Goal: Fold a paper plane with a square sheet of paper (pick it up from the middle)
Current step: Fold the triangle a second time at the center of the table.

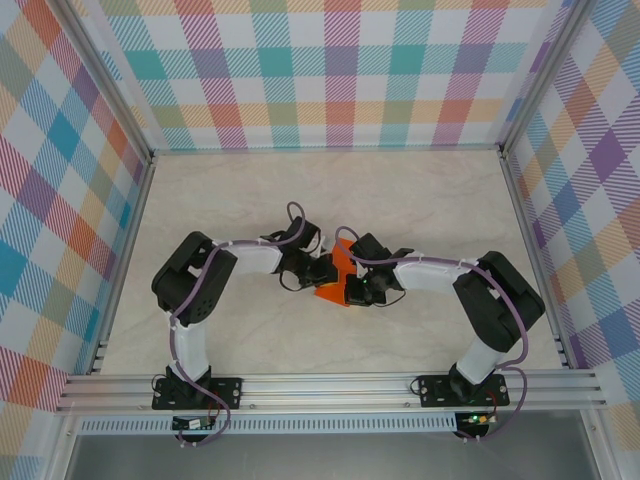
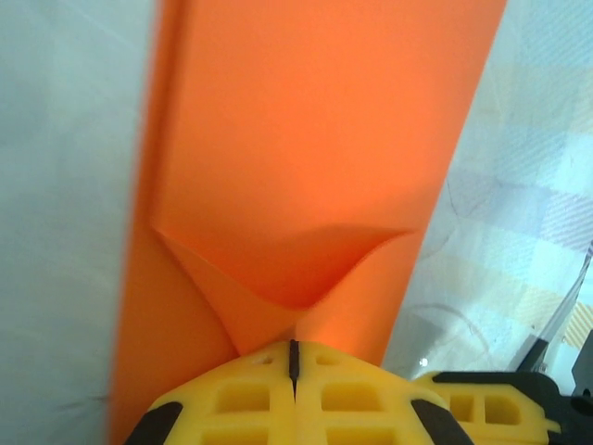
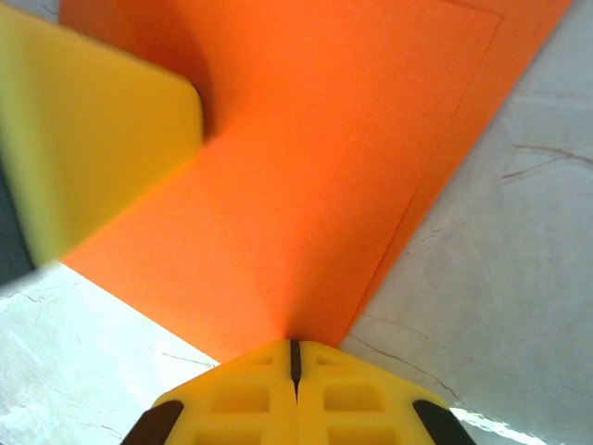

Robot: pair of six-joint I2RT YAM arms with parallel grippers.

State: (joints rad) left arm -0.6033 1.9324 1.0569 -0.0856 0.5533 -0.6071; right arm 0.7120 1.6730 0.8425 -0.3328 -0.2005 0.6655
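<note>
Top view: both arms were bent at the elbow, forearms angled inward, so that the left gripper [image 1: 320,271] and right gripper [image 1: 354,289] met just below frame centre. The square sheet of paper [image 1: 330,294], partly folded, lay between them on the table [image 1: 430,200]. Left wrist view: the left gripper [image 2: 294,357] had its jaws pressed together on the sheet's [image 2: 315,139] lower edge, which puckered there. Right wrist view: the right gripper [image 3: 295,353] was likewise clamped on a corner of the sheet [image 3: 324,167].
</note>
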